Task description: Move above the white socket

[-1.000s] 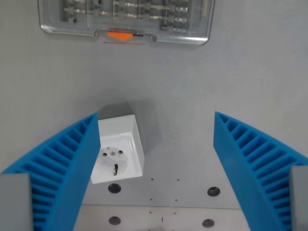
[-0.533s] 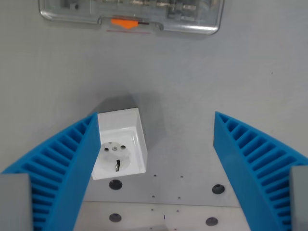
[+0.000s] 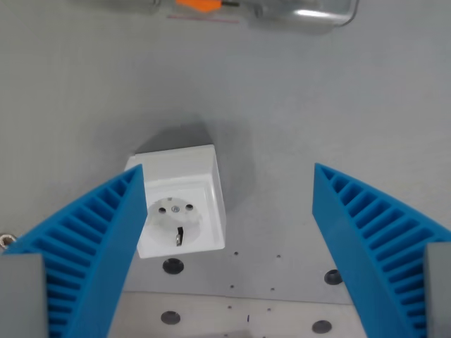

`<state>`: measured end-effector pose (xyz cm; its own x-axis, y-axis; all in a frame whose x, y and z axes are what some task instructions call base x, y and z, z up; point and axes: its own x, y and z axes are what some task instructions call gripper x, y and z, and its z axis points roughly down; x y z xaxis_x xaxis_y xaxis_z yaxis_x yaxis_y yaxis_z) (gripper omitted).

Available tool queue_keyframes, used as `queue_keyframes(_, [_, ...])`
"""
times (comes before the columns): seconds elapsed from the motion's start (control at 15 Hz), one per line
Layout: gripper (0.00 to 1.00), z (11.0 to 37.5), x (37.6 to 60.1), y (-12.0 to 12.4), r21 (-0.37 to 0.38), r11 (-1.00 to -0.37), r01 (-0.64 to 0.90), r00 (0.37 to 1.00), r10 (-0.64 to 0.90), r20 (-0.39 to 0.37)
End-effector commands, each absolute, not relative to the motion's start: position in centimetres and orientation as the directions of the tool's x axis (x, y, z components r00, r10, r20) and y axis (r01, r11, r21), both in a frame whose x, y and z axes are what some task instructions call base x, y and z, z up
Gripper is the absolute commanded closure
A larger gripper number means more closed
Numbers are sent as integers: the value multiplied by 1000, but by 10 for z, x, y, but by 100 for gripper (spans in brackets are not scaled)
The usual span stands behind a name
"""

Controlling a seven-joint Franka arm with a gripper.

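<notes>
Table [image 3: 331,105], grey and matte, fills most of the wrist view; a paler strip with small dark holes runs along the bottom edge. Gripper [image 3: 229,204] next in size: two blue ribbed fingers, one [image 3: 91,246] rising from the lower corner at the wrist view's left, the other at the wrist view's right. Fingers spread wide, nothing held between them, bare table in the gap. Grey mounts of the fingers just show at both bottom corners.

White socket [image 3: 182,204] sits on the table in the lower left-centre, tight against the inner edge of the finger at the wrist view's left, which overlaps its edge in the picture; cannot tell if they touch. Socket is a boxy white housing, round recessed face with two pin holes and a dark earth clip, face seen at a slant from above. Soft shadow behind it on the table. It is off-centre in the gap, well apart from the finger at the wrist view's right.

Clear plastic case [image 3: 282,10] at the top edge, mostly cut off by the frame, only its lower rim visible. Orange latch [image 3: 199,4] on that rim, also partly cut off. Contents of the case not readable.

Dark hole [image 3: 173,265] in the table just below the socket's front edge; several similar ones further right and lower down.
</notes>
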<state>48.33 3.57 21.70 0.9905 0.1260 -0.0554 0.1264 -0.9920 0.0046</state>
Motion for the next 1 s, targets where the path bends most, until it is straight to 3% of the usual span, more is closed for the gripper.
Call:
queue_keyframes(0.07, [0,215,460,39,35,-981,193,975,196,108])
queue_keyframes(1.0, [0,182,422,58,48,-975,219,969,223,111])
